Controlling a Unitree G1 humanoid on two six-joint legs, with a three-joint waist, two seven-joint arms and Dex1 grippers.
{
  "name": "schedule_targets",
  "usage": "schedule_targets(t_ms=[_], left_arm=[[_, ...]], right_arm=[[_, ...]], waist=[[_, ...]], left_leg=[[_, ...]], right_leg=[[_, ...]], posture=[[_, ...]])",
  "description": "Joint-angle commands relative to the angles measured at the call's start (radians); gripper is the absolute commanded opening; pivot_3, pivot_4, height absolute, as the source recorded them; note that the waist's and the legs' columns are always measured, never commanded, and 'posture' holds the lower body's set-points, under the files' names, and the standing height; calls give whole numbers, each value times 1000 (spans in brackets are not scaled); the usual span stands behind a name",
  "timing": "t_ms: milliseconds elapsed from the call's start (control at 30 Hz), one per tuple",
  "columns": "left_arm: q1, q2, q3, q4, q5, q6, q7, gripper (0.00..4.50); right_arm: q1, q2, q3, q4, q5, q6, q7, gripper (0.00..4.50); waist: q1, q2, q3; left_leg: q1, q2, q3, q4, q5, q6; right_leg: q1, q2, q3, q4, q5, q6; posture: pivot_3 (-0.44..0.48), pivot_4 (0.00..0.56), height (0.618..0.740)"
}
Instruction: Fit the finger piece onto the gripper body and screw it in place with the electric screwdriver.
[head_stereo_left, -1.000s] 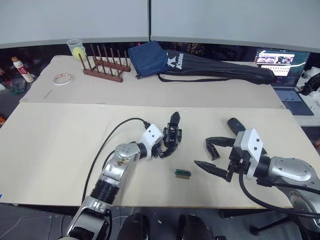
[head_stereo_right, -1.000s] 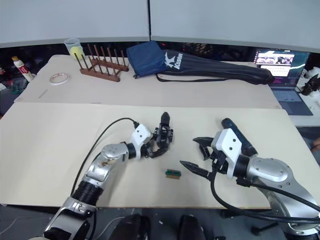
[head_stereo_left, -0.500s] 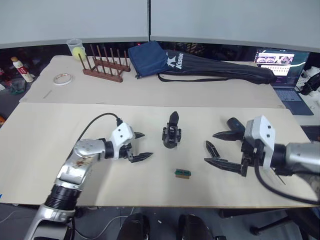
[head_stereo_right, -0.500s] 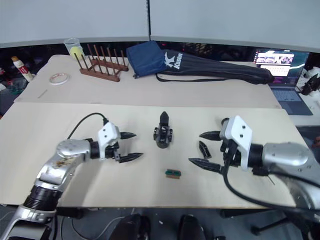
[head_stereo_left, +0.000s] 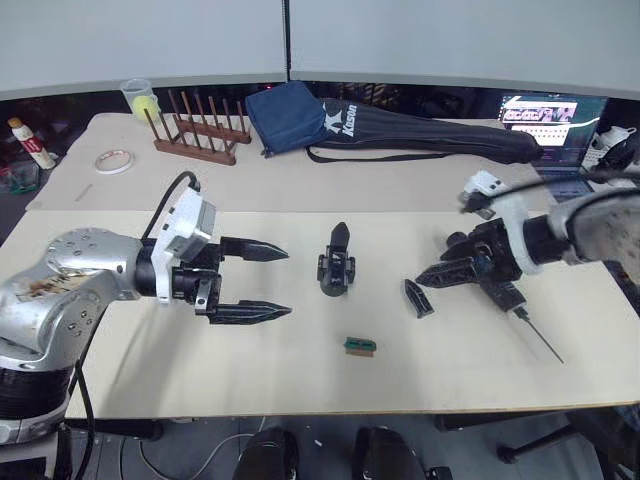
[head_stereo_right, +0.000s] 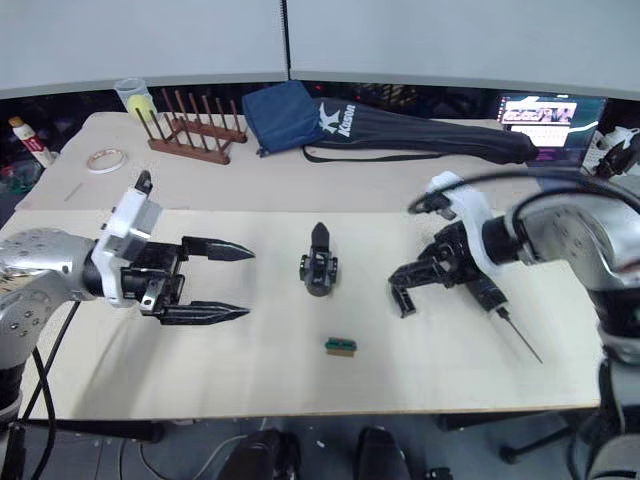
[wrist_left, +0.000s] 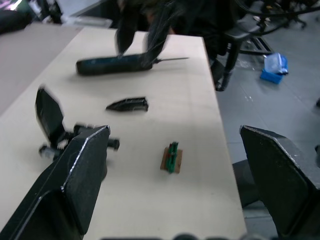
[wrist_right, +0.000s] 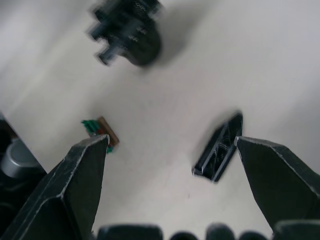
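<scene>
**Both arms pull back; assembly not begun**

The left end effector (head_stereo_left: 255, 281) has withdrawn leftward, open and empty. The right end effector (wrist_right: 170, 150), open, hovers over the finger piece (head_stereo_left: 417, 298) right of centre. The gripper body (head_stereo_left: 336, 263) stands mid-frame; the electric screwdriver (wrist_left: 114, 65) lies on the tabletop (head_stereo_left: 300, 370), unused.

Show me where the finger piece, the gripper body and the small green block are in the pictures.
finger piece (head_stereo_left: 417, 298), left eye view, middle of the black wedge.
gripper body (head_stereo_left: 335, 277), left eye view, centre of the chunky block.
small green block (head_stereo_left: 360, 346), left eye view, its top face.
</scene>
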Motion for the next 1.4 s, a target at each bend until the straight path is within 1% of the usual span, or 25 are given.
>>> schedule_targets(t_ms=[33,100,200,300,367,467,567,700,733,800,833,900,933,967,1000,1033,1067,1133,1233,1333,1400], left_arm=[[-35,-3,1,-40,-31,-1,18,4392],[-46,-10,-7,-47,-34,-3,30,4392],[-60,-26,-17,-65,-32,-15,48,4392],[-68,-36,-26,-73,-32,-12,66,4392],[-63,-44,-34,-80,-25,-18,75,4392],[-53,-49,-44,-87,-7,-31,82,4500],[-57,-54,-48,-88,-7,-34,96,4500],[-68,-55,-52,-81,-9,-34,113,4500],[-68,-53,-51,-78,-9,-30,120,4500],[-67,-46,-50,-68,-9,-15,135,4500],[-60,-40,-47,-63,-18,5,145,4500],[-50,-32,-41,-60,-33,28,156,4500],[-42,-40,-26,-59,-65,56,179,4500],[-32,-62,-3,-58,-93,80,229,4500],[-26,-96,20,-50,-134,123,308,4500],[-22,-132,43,-43,-170,154,385,4500],[-25,-164,61,-35,-210,184,455,4500],[-45,-248,94,-18,-297,226,610,4500],[-97,-407,118,35,-404,252,908,4500],[-134,-523,140,88,-500,238,1113,4500],[-169,-577,126,111,-517,222,1188,4500]], right_arm=[[-81,37,92,117,-6,35,-64,4500],[-121,61,151,178,1,35,-93,4500],[-128,69,267,237,-8,35,-121,4500],[-134,91,297,284,-12,35,-142,4500],[-130,129,301,324,-41,35,-166,4500],[-120,190,291,376,-65,35,-195,3653],[-87,231,276,386,-104,35,-211,2632],[-27,229,276,344,-146,26,-202,1245],[-20,223,276,326,-149,17,-188,1109],[-11,191,287,278,-163,-35,-143,1110],[-4,146,310,230,-192,-133,-81,1110],[7,92,336,175,-233,-251,0,1110],[20,58,328,155,-264,-363,59,1110],[40,23,292,128,-290,-509,129,1110],[60,-13,242,104,-307,-660,202,1110],[76,-35,191,83,-315,-760,241,1110],[89,-39,146,72,-316,-802,247,1110],[121,-13,55,47,-313,-829,199,1110],[180,74,-90,-33,-298,-867,86,1110],[222,169,-177,-122,-279,-876,17,1110],[256,223,-194,-201,-297,-909,-22,1110]], waist=[[-1,0,0],[-1,0,0],[0,0,0],[-1,0,0],[-2,0,0],[-6,0,0],[-4,0,0],[-1,0,0],[-2,0,0],[-1,0,0],[0,0,0],[2,1,0],[1,1,1],[0,2,1],[-2,2,1],[-1,3,2],[-1,3,3],[-3,3,3],[1,2,3],[6,1,3],[8,1,3]], left_leg=[[0,0,0,0,0,0],[-1,-1,1,0,0,0],[-2,-1,2,0,0,0],[-3,-1,2,0,0,0],[-3,-1,3,0,1,-1],[-2,-1,3,0,2,-2],[-3,0,2,0,2,-3],[-3,0,2,0,2,-4],[-2,0,2,1,2,-4],[0,0,2,1,2,-4],[1,0,2,1,2,-4],[0,0,1,0,2,-4],[0,0,1,0,2,-4],[0,-1,1,0,2,-4],[0,-1,1,0,2,-4],[0,-1,1,0,2,-4],[0,-1,1,0,2,-4],[1,0,1,0,3,-4],[3,1,0,0,3,-4],[3,0,-1,1,3,-4],[3,0,-1,0,3,-4]], right_leg=[[0,0,0,0,0,0],[-1,0,0,0,1,2],[-1,0,0,0,1,3],[-1,0,0,0,1,3],[-2,1,0,0,2,3],[-2,1,0,1,2,3],[-3,2,1,2,2,3],[-2,3,0,2,2,3],[-1,3,0,2,2,3],[1,3,0,1,2,3],[1,3,0,1,2,3],[1,3,0,1,1,3],[0,3,0,1,1,3],[0,3,1,1,1,4],[-1,3,2,0,1,4],[-1,3,2,1,1,4],[0,3,2,0,1,4],[0,3,2,1,1,4],[4,3,2,2,1,4],[4,3,2,2,2,4],[4,3,2,2,2,4]], posture=[[0,150,740],[0,150,740],[0,150,740],[0,150,740],[0,150,740],[0,150,740],[0,150,740],[0,150,740],[0,150,740],[0,150,740],[0,150,740],[0,150,740],[0,150,740],[0,150,740],[0,150,740],[0,150,740],[0,150,740],[0,150,740],[0,150,740],[0,150,740],[0,150,740]])
